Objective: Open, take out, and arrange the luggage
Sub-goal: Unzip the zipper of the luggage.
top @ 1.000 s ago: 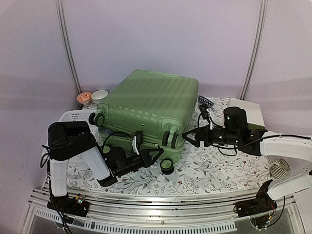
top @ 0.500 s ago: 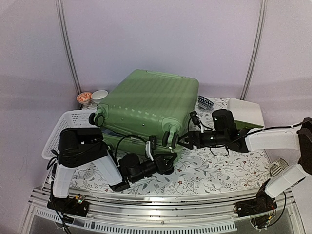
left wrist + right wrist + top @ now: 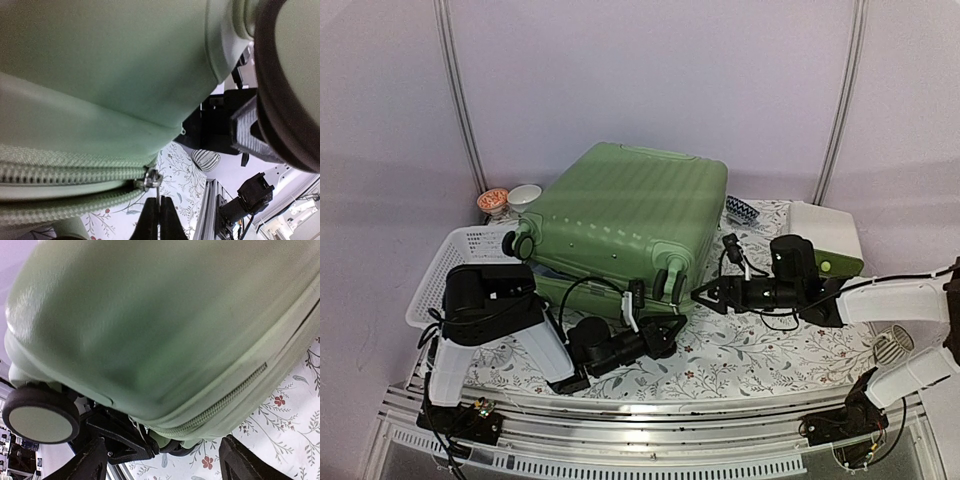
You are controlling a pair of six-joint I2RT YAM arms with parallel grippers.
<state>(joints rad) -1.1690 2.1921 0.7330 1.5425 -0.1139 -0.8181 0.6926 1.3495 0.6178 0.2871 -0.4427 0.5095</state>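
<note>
The luggage (image 3: 620,215) is a large light-green ribbed suitcase lying on the floral cloth, its black wheels facing me. My left gripper (image 3: 672,328) is at its near right corner. In the left wrist view that gripper (image 3: 159,201) is shut on the thin metal zipper pull (image 3: 153,179), where the zipper teeth split. My right gripper (image 3: 701,294) stands open just right of the same corner. In the right wrist view its fingers (image 3: 95,460) straddle the suitcase's lower edge (image 3: 165,325) without touching it, and a wheel (image 3: 42,416) shows at the left.
A white perforated basket (image 3: 470,250) sits left of the suitcase, with two small bowls (image 3: 508,197) behind it. At the right are a white box (image 3: 825,232), a striped item (image 3: 742,209) and a round white grille (image 3: 892,348). The metal table rail runs along the near edge.
My left gripper has slid right along the suitcase's near edge with the zipper pull. My right gripper has closed in on that corner, and its jaws have narrowed a little.
</note>
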